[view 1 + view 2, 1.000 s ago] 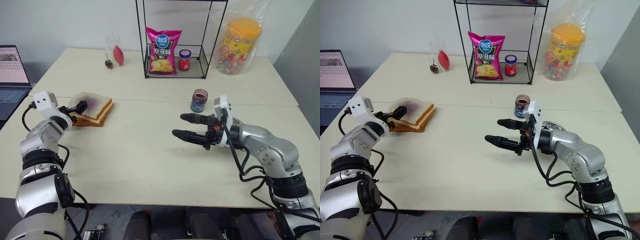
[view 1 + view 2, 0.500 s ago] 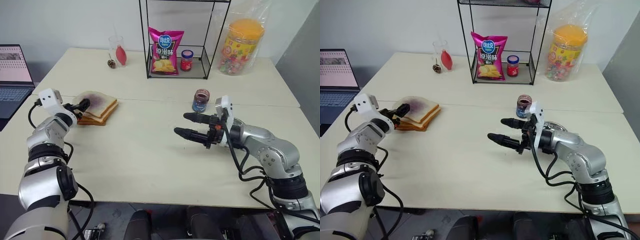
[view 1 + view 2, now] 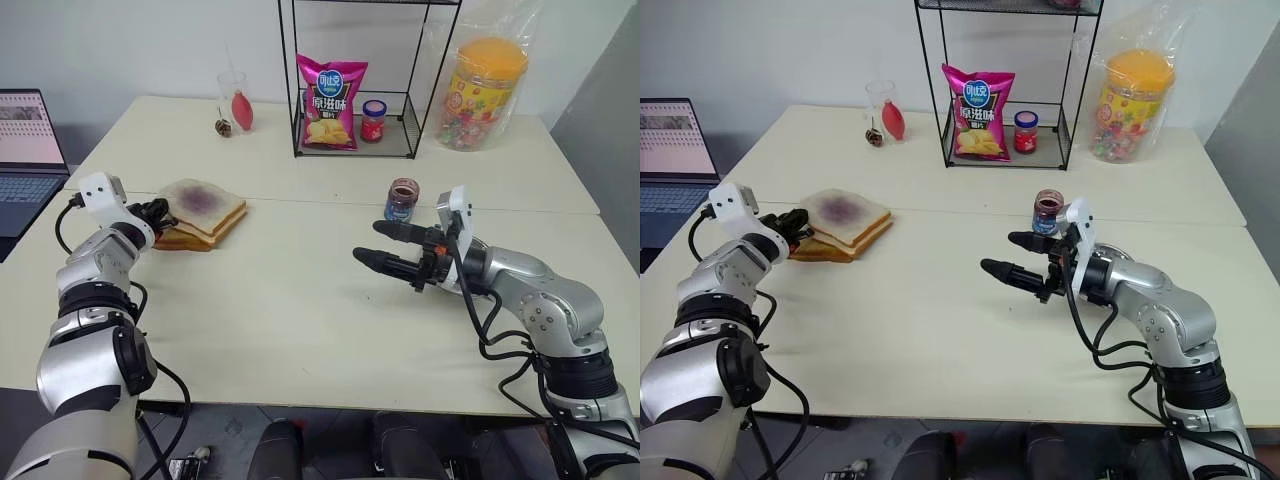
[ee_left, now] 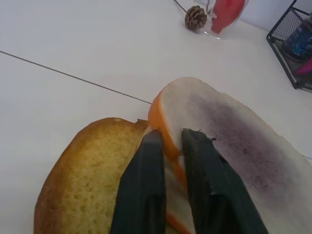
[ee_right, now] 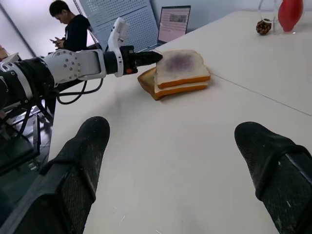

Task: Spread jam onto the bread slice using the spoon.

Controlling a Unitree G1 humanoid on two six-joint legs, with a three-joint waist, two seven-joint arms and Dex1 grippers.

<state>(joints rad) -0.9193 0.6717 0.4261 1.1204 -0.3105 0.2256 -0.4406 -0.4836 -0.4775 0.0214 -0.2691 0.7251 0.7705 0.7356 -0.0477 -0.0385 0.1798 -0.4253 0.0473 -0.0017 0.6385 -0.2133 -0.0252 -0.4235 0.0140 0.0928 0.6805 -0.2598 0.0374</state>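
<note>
The left gripper (image 4: 168,139), spread a second ago, is now pinched on the crust of the bread slice (image 3: 208,203), atop the stack. The right gripper (image 3: 382,244) is kept spread above the table (image 3: 300,300).

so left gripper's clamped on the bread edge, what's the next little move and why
Probably a gentle draw of the top bread slice off the stack. The left gripper is shut on its crust edge, with another white slice and the toasted slice underneath. The right gripper hangs open and empty near the jam jar. I can't make out a spoon.
</note>
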